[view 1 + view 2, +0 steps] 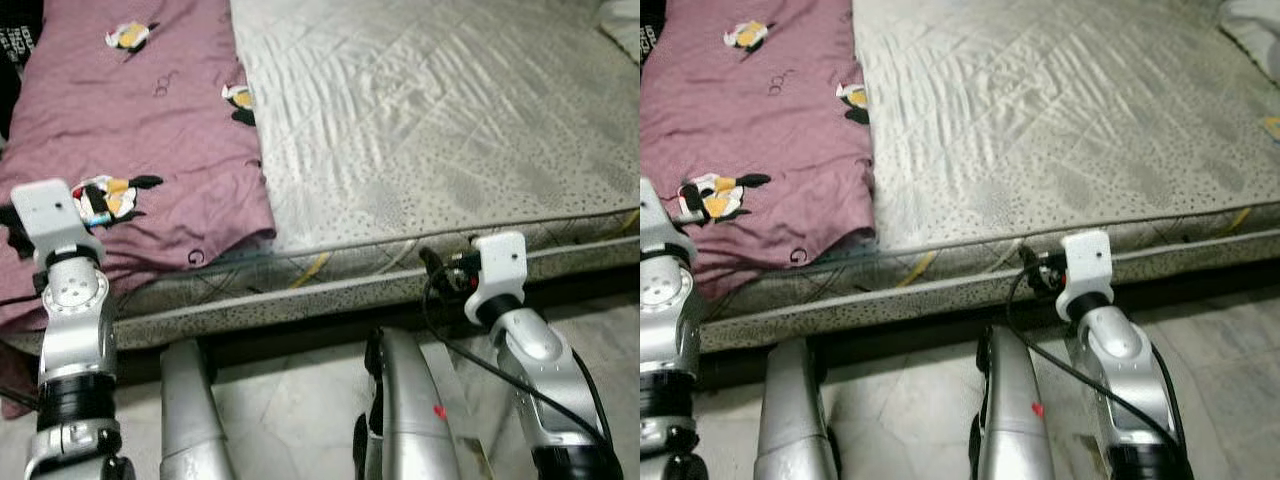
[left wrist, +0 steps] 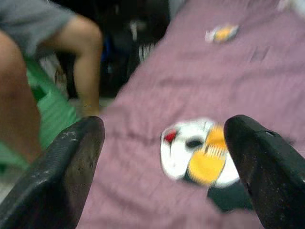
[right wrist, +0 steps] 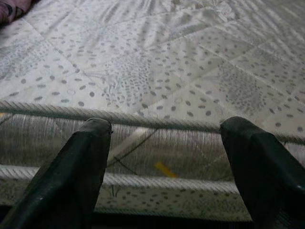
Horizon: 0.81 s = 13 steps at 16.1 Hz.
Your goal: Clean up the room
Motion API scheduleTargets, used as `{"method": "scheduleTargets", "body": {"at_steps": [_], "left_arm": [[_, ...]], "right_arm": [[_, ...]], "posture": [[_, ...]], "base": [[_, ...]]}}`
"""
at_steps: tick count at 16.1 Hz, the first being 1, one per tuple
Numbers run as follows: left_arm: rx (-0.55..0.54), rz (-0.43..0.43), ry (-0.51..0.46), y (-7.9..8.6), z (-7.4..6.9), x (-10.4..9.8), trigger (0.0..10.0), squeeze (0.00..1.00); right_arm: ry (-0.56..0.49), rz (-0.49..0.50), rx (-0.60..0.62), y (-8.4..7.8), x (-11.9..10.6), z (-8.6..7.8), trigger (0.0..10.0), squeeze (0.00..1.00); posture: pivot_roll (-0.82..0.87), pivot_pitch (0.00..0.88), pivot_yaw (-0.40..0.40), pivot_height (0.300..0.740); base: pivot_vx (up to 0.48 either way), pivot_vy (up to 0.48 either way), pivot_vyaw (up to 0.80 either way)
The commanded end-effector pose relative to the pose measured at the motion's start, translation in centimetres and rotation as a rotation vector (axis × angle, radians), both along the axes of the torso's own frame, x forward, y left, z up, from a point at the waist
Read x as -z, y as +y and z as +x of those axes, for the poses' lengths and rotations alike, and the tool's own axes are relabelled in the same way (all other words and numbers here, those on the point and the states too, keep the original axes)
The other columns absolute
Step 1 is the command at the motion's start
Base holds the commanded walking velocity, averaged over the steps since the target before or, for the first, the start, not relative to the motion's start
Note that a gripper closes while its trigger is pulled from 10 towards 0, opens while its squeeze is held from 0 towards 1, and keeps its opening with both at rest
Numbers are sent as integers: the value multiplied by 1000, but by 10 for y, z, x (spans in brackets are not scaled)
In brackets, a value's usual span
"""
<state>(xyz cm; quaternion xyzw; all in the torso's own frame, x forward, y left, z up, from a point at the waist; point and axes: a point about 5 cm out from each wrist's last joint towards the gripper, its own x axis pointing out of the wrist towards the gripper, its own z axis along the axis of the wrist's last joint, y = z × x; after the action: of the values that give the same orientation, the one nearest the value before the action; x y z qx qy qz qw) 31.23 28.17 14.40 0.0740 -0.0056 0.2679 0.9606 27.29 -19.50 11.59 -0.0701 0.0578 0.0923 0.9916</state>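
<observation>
A mauve blanket (image 1: 150,120) printed with penguins lies over the left part of the bed, its edge hanging over the side. The rest of the bed is a bare grey quilted mattress (image 1: 430,130). My left gripper (image 2: 164,138) hovers open just over the blanket's near left edge, with a penguin print (image 2: 200,152) showing between its fingers. My right gripper (image 3: 164,138) is open with nothing in it. It is held level with the mattress's front edge (image 3: 152,124), a short way before it.
A person's bare legs (image 2: 81,62) and something green (image 2: 52,114) are beyond the bed's left side. Dark clothing (image 1: 15,45) lies at the far left, a pale pillow (image 1: 1250,25) at the far right. My own legs (image 1: 410,410) stand on the tiled floor (image 1: 290,410) by the bed.
</observation>
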Motion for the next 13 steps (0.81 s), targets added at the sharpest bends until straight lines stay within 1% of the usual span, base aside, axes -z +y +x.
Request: {"method": "scheduleTargets", "body": {"at_steps": [1, 13], "left_arm": [[61, -57, 95, -6, 7, 18, 10000, 0], [61, -57, 95, -6, 7, 18, 10000, 0]], "right_arm": [[2, -14, -7, -3, -3, -3, 10000, 0], [2, -14, -7, -3, -3, -3, 10000, 0]], "posture": [[-87, 160, -60, 487], [-87, 160, -60, 487]], "base": [[0, 0, 0], [0, 0, 0]]}}
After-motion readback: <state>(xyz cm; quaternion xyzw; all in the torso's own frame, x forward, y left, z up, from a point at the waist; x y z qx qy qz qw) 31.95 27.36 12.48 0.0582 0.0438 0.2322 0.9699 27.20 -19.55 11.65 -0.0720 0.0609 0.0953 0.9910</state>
